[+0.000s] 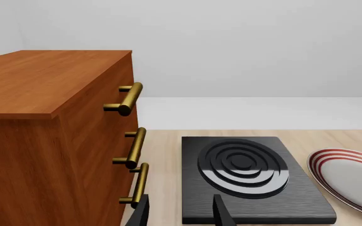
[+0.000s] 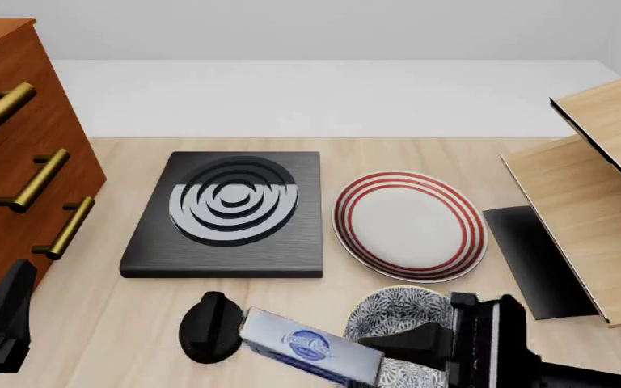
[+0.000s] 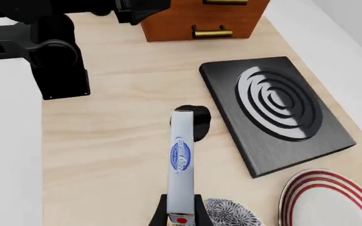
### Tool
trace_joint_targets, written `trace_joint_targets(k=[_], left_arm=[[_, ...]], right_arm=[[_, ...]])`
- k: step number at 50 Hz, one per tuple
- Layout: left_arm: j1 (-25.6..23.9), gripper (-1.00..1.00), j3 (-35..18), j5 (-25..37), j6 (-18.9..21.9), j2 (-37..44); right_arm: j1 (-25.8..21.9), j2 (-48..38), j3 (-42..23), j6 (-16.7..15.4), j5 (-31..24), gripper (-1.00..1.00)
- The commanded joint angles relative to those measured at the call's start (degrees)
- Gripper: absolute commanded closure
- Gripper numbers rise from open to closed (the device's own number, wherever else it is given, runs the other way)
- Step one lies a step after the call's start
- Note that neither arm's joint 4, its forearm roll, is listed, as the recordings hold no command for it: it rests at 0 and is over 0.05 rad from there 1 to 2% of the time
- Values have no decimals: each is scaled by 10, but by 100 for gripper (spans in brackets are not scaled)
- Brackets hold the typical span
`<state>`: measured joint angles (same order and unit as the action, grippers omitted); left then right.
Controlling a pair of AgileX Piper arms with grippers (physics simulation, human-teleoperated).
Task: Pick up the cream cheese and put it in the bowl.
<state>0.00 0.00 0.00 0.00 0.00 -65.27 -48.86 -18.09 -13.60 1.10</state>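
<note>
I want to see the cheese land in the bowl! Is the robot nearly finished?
Nearly. Picking up looks done: the right gripper is shut on the cream cheese and holds it above the table. Right now the box hangs beside the bowl, with only its right end over the bowl's left edge, not inside. What's left: move it over the bowl's middle and let go. The left gripper is open, holding nothing.
</note>
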Motion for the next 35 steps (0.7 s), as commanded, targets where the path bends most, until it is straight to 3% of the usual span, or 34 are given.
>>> trace_joint_targets(k=[1, 25, 35], left_arm=[[0, -100, 0, 0, 0, 0], [0, -100, 0, 0, 0, 0], [0, -100, 0, 0, 0, 0]], right_arm=[[55, 143, 1, -17, -140, 100], [152, 319, -3, -40, -366, 100], [170, 331, -6, -31, -403, 100]])
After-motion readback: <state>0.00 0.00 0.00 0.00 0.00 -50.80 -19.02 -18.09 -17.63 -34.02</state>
